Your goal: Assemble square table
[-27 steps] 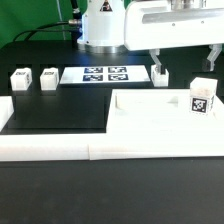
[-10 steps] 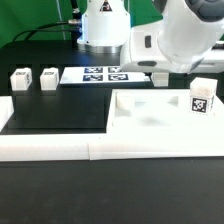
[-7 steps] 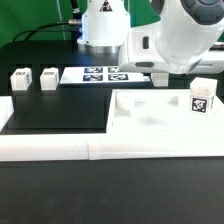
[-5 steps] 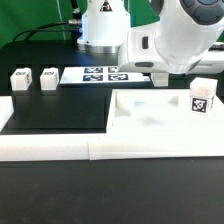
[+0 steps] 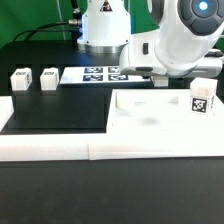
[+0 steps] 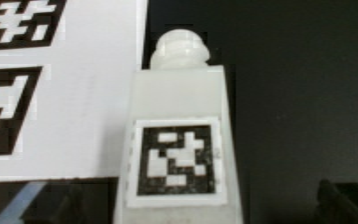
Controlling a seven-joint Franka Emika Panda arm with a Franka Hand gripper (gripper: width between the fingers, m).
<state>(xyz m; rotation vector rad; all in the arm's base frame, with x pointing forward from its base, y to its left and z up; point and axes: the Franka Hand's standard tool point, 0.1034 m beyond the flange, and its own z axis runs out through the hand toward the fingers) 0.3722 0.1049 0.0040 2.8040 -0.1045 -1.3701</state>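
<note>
leg (image 6: 176, 120): white block, lying long-ways on the table, fills the middle of the view
clock reference: the leg's knob end taken as 12 o'clock
knob (image 6: 179, 48): small rounded white tip at the leg's 12 o'clock end
leg tag (image 6: 172, 158): black-and-white, on the upward face, toward the 6 o'clock end
marker board (image 6: 96, 100): flat white, at 9 o'clock, edge just beside the leg, two of its tags partly in view
table (image 6: 300, 90): black, at 3 o'clock
gripper (image 6: 185, 200): jaws spread, blurred dark tips at about 5 and 7 o'clock, clear of the leg
</note>
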